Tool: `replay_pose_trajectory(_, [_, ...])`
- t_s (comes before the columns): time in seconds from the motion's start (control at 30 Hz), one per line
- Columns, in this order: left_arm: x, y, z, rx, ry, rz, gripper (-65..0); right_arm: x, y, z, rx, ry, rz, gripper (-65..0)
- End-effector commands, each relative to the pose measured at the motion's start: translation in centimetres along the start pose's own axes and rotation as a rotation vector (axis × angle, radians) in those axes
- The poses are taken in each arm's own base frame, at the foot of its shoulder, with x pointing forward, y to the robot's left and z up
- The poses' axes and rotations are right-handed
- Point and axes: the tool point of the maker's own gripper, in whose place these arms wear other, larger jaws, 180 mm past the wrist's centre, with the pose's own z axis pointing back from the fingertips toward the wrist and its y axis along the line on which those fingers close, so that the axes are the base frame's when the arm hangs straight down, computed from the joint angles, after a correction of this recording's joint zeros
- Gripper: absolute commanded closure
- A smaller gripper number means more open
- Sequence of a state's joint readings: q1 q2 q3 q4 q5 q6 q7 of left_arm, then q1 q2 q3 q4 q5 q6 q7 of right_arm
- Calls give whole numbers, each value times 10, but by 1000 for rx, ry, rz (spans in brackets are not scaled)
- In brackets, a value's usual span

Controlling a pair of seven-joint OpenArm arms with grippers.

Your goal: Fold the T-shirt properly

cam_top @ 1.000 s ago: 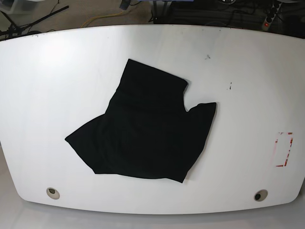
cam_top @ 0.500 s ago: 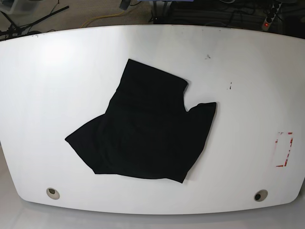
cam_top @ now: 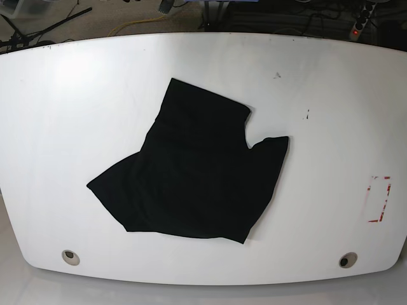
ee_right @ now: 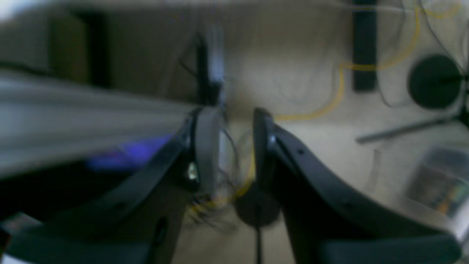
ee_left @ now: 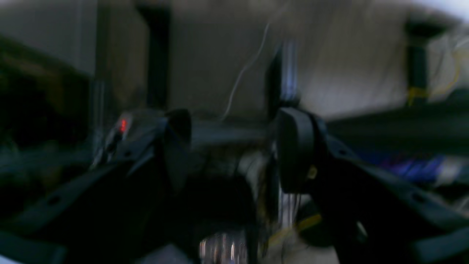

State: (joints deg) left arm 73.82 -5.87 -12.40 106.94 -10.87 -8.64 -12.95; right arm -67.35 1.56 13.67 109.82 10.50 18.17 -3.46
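**Black T-shirt lying spread flat on a white counter, both arms out of the overhead view**

A large black cloth T-shirt [cam_top: 191,175] lies spread out flat near the middle of a wide white counter [cam_top: 331,82] with rounded corners. No print shows; only plain black fabric is visible. One flap of cloth points toward 12 o'clock, one corner stretches toward 8 o'clock, and a shorter flap juts toward 3 o'clock. At the 4 o'clock side of the counter, well apart from the shirt, sits a small red dashed rectangle mark [cam_top: 379,199]. Two round holes, one [cam_top: 70,257] at 7 o'clock and one [cam_top: 347,260] at 5 o'clock, lie near the front edge.

Both wrist views are blurred. The left gripper [ee_left: 234,146] shows dark jaws spread wide, holding nothing. The right gripper [ee_right: 230,143] shows its jaws parted by a narrower gap, also holding nothing. Behind each is a dim room with cables.
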Motion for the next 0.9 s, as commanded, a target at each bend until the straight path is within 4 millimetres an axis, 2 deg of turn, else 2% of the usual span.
replay_pose_trajectory(0.0, [21, 4, 4, 4, -56, -18, -332, 11, 4, 2, 13, -24, -3, -155])
replay_pose_trajectory(0.27, [47, -3, -1, -14, -127, -32, -338, 44, 8, -22, 34, -94, 12, -159])
replay_pose_trajectory(0.43, [74, -2, -23, -13, -226, -39, -339, 75, 10, -39, 47, -177, 24, -160])
replay_pose_trajectory(0.67, [93, -1, -56, -10, -229, -46, -339, 114, 13, -55, 60, -281, 40, -166])
replay_pose_trajectory(0.73, [98, 0, -65, -9, -229, -46, -339, 124, 13, -59, 63, -308, 44, -198])
replay_pose_trajectory(0.87, [112, 1, -82, -4, -237, -48, -340, 144, 15, -69, 69, -331, 56, -349])
